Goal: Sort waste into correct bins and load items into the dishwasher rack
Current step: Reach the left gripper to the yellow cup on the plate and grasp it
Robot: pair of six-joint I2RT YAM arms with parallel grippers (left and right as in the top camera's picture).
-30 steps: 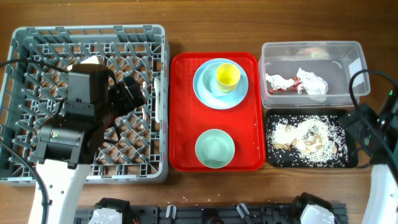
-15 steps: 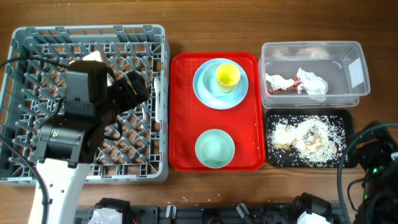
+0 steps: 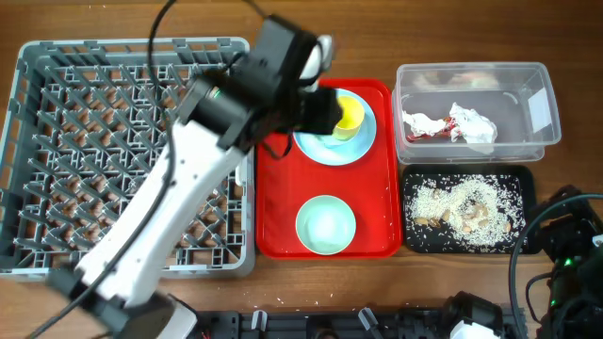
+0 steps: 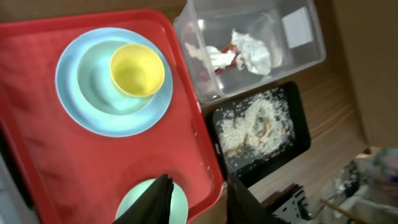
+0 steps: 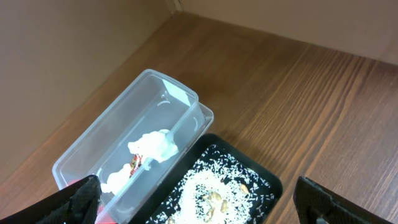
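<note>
Left wrist view is showing the items awaiting loading.

- Cup: yellow, standing upright in a pale green bowl on the plate, off-centre toward the tub. It is probably light, stiff plastic with a smooth, slippery wall. Best hold: pinching the rim, one finger inside and one outside.
- Plate: light blue, lying flat on the red tray. It is likely rigid and shallow, offering only its raised rim once the cup and bowl are off.
- Other bowl: pale green, sitting on the tray's near half. Rim pinch again.
- Left gripper: hovering above the tray, jaws standing partly apart and holding nothing.
- Right gripper: hanging wide open and empty near the black tray.
- Waste: napkin lying in the tub, grains lying in the black tray.
- Rack: fork and spoon are not showing.
</note>
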